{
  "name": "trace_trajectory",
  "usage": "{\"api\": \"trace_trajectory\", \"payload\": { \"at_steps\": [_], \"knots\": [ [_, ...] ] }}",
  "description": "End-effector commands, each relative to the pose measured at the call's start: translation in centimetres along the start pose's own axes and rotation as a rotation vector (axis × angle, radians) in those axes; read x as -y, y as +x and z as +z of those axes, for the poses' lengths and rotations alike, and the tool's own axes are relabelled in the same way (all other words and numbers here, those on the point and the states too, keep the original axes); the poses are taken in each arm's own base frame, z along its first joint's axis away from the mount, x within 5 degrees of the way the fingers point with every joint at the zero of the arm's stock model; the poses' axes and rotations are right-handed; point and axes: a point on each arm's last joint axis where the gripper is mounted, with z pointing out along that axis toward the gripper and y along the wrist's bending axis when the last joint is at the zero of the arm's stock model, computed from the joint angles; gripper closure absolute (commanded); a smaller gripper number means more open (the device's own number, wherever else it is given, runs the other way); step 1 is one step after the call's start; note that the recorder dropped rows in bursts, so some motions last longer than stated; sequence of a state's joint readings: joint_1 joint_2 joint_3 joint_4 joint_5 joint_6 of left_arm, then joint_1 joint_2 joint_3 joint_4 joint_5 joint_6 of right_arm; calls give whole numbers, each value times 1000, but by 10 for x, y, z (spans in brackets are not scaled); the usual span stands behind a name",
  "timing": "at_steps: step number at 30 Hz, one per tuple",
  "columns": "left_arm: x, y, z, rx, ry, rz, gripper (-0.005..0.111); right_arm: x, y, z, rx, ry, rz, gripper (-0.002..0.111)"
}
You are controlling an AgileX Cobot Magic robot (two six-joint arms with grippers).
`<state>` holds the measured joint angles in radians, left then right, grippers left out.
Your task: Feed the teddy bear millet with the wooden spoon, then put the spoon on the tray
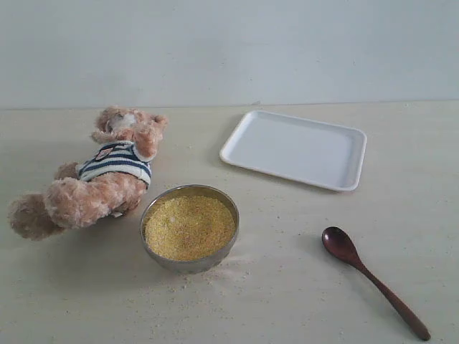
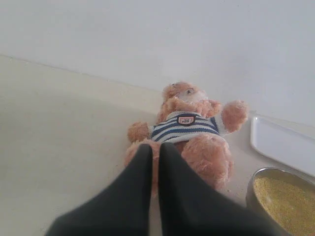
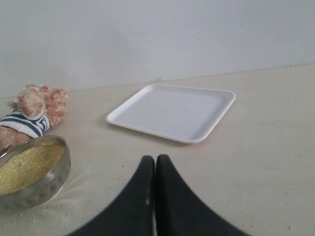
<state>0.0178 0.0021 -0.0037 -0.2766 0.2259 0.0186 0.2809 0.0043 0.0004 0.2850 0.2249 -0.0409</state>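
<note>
Desk [image 1: 64, 287]: pale, carries everything; loose grains lie scattered by the bowl.
Teddy bear [image 1: 100, 183]: lies on its back, left of the exterior frame, just beside the bowl.
Tray [image 1: 294, 149]: white, upper centre-right, bare.
Steel bowl [image 1: 190, 263]: lower centre, heaped with millet [image 1: 189, 227].
Wooden spoon [image 1: 369, 277]: lower right on the desk, well apart from the bowl and the tray. Long axis diagonal, round bowl toward the upper left, handle toward the lower right corner.
Left end effector [image 2: 151, 147]: fingers together, empty, facing the bear.
Right end effector [image 3: 155, 160]: fingers together, empty, facing the tray; the spoon is outside its view.
Key relation: the spoon lies on the right arm's side, so that arm is probably nearer. It must spread its fingers and line up across the slanted handle.
</note>
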Motion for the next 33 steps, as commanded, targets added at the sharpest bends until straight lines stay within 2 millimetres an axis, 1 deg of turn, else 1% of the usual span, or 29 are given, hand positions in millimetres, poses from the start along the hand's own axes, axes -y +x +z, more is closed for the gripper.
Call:
{"api": "trace_trajectory", "payload": {
  "at_steps": [1, 26, 27, 28, 31, 33],
  "knots": [
    [0, 0, 0, 15, -3, 6, 102, 0, -1, 0, 8, 4, -8, 108],
    [0, -1, 0, 23, -3, 6, 102, 0, -1, 0, 8, 4, -8, 108],
    [0, -2, 0, 37, 2, -48, 102, 0, -1, 0, 8, 4, -8, 108],
    [1, -3, 0, 46, 18, -169, 102, 0, -1, 0, 8, 4, -8, 108],
    [5, -6, 0, 57, 85, -644, 102, 0, -1, 0, 8, 4, -8, 108],
    [5, -12, -1, 109, 105, -801, 102, 0, -1, 0, 8, 4, -8, 108]
  ]
}}
